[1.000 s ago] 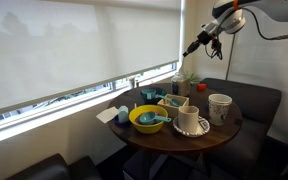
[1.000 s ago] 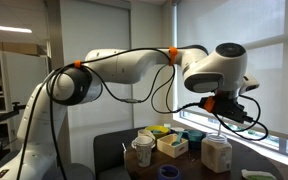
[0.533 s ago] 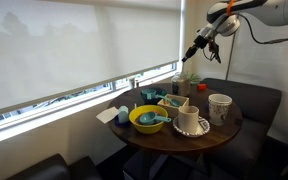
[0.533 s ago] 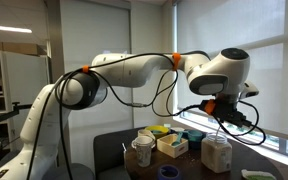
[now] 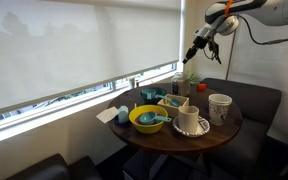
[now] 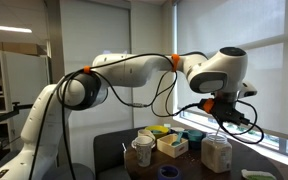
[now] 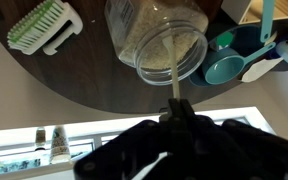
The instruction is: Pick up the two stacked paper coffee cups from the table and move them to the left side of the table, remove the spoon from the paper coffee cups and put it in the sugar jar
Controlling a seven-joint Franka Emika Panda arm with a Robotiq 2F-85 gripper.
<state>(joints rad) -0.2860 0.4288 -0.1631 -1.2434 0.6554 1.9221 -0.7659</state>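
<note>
Green-bristled white plastic brush lay far left of the jaws, on the table: dark brown wood, round. Dead ahead of the jaws was the sugar jar, clear glass, squarish, with pale granules inside and its mouth open toward the gripper. Jaws were narrow, pinched on the spoon, a thin pale shaft. Its tip sat inside the jar's open mouth. Right of the jaws were teal cups, smooth and glossy, clustered together. In an exterior view the two stacked paper coffee cups, matte white and tapered, stood below and right of the jaws, well apart from them, near the table's edge. In the wrist view the table's curved edge ran between jar and jaws. Open air all round the gripper.
</note>
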